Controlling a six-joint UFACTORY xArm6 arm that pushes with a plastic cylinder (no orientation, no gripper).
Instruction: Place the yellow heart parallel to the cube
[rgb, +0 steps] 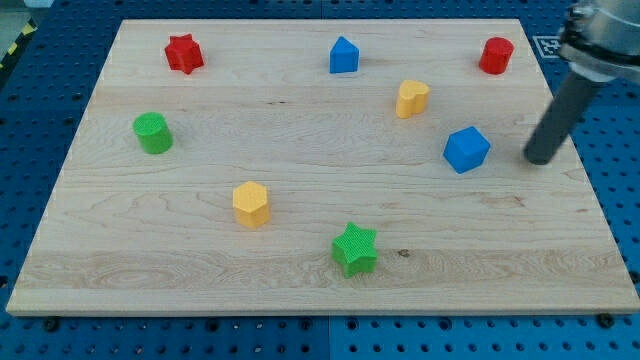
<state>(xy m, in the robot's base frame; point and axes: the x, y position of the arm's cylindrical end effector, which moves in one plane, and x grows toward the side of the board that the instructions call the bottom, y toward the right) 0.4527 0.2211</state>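
The yellow heart (411, 98) lies on the wooden board (300, 260) toward the view's upper right. The blue cube (467, 149) sits just below and to the right of it, a small gap apart. My tip (539, 159) is at the view's right, to the right of the blue cube and clear of it, touching no block.
A red star (184, 53) is at the upper left, a blue pentagon-like block (343, 55) at top centre, a red cylinder (495, 55) at the upper right. A green cylinder (153, 132) is at the left, a yellow hexagon (251, 203) below centre, a green star (355, 249) near the bottom.
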